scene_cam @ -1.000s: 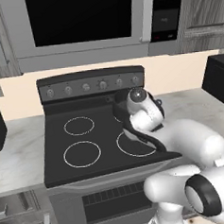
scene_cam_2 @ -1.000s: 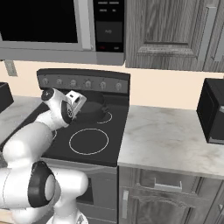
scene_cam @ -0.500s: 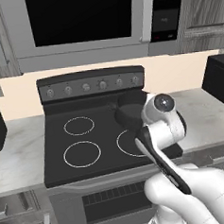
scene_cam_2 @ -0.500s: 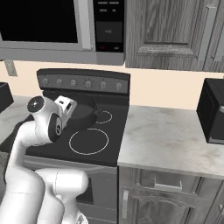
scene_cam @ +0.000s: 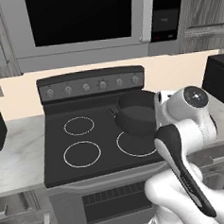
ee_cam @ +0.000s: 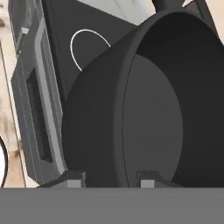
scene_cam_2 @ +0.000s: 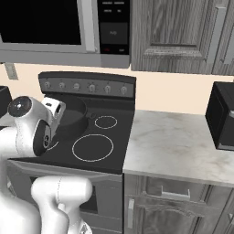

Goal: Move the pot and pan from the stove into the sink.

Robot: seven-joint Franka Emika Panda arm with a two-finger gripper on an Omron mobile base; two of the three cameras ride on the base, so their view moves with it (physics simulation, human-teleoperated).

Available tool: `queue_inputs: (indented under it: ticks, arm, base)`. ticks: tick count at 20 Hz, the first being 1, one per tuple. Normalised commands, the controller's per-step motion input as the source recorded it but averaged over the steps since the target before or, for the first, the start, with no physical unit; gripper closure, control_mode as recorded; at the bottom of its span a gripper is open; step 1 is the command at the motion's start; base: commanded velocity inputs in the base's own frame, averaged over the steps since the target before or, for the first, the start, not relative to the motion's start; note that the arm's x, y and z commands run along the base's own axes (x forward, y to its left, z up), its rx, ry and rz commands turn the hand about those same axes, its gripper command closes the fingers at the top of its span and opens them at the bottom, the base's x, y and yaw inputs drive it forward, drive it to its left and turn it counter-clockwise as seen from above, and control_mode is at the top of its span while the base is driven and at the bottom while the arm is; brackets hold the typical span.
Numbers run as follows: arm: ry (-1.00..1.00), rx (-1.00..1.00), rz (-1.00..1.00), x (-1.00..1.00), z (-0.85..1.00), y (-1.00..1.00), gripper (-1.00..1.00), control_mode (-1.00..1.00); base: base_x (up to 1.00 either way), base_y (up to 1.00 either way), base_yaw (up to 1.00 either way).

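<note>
Gripper [ee_cam: 111, 177] straddles the near wall of the pot [ee_cam: 144, 109], one fingertip [ee_cam: 72, 177] outside it and the other inside, jaws narrowed on the rim in what reads as a grip. In both base views the fingers themselves are hidden behind the white wrist, so contact is judged from the hand view alone. The pot [scene_cam: 137, 113] sits over the right-hand burners of the stove [scene_cam: 87, 144], its right side covered by the arm; whether it rests on the glass or hangs just above it I cannot tell. From the right the pot [scene_cam_2: 73, 114] is half hidden behind the hand. A short dark stub at its far edge is cut off. The arm is folded at the stove's right front, forearm rising, wrist beside the pot.
</note>
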Motion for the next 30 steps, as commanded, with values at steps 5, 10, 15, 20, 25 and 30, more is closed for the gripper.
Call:
queue_inputs:
  ticks: [5, 10, 15, 20, 25, 30]
  arm:
    - [0.0, -0.03, 0.17, -0.87, 0.59, 0.08, 1.0, -1.0]
    - [-0.06, 0.0, 0.11, -0.97, 0.47, 0.0, 1.0, -1.0]
    - [-0.14, 0.02, 0.03, -0.57, 0.18, -0.04, 1.0, -1.0]
    - [0.0, 0.0, 0.0, 0.0, 0.0, 0.0, 1.0, -1.0]
    - [0.0, 0.0, 0.0, 0.0, 0.0, 0.0, 1.0, 1.0]
    - [0.0, 0.0, 0.0, 0.0, 0.0, 0.0, 1.0, 1.0]
  base:
    - [0.0, 0.0, 0.0]
    - [0.0, 0.0, 0.0]
    - [0.0, 0.0, 0.0]
    - [0.0, 0.0, 0.0]
    - [-0.02, 0.0, 0.0]
    - [-0.55, 0.02, 0.04]
